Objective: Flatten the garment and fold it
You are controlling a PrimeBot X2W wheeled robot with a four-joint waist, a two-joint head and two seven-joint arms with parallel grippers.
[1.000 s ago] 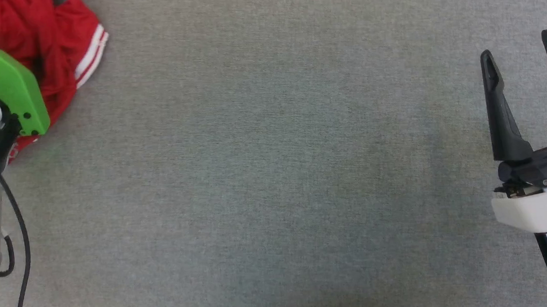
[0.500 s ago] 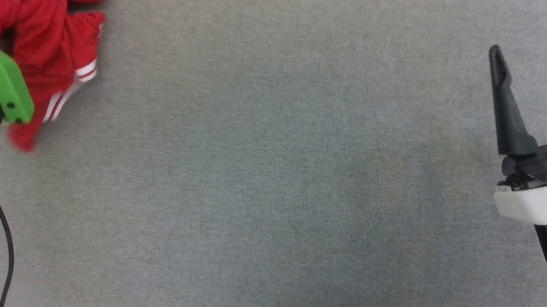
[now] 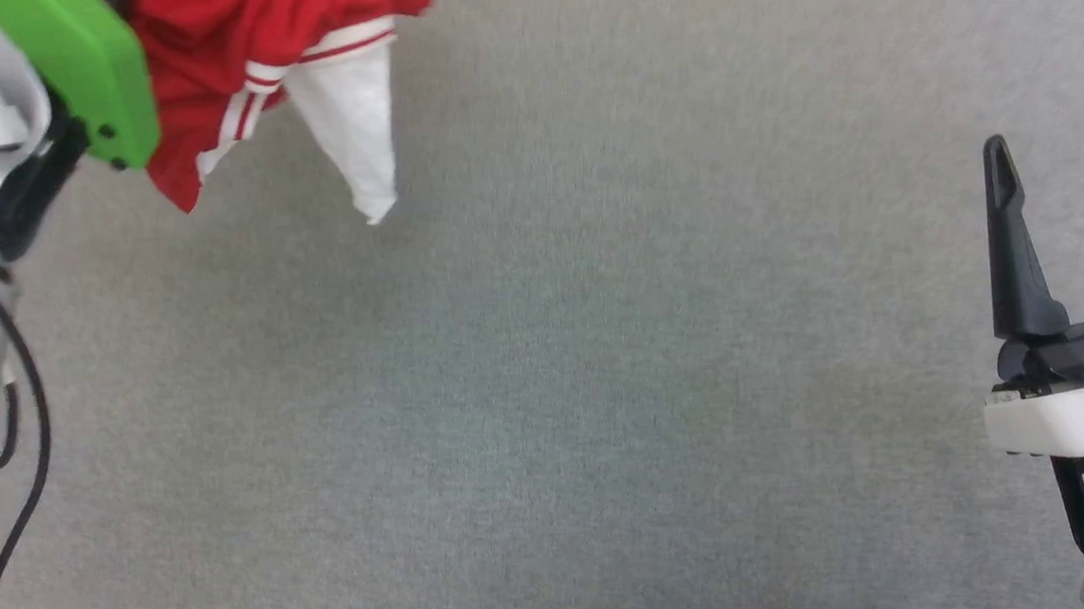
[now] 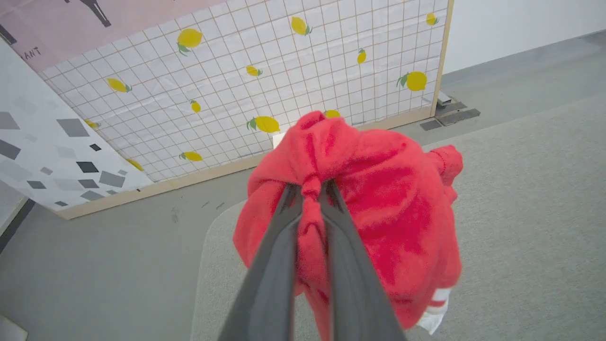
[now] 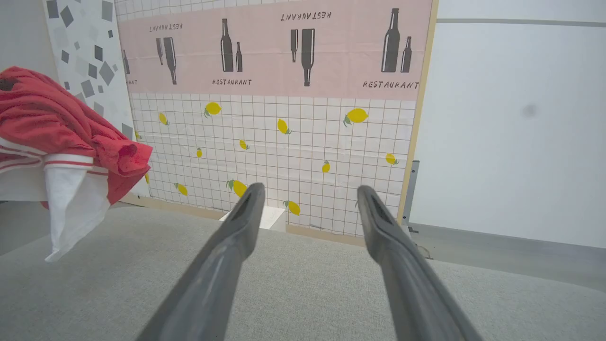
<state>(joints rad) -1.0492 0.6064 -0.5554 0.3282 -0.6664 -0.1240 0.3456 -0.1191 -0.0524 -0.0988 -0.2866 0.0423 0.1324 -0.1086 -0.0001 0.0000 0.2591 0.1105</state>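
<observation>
Left fingers (image 4: 279, 246) pinch the bunched garment (image 4: 378, 189), hanging above the table (image 3: 610, 387).

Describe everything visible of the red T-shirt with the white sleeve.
The red T-shirt looks like soft knit cloth, bunched into a crumpled lump. One white short sleeve with red-white striped trim hangs from it toward the grey fabric table. The left gripper is shut on a pinched red fold and holds it up near the table's far left corner. The sleeve tip is clear of the table.
</observation>
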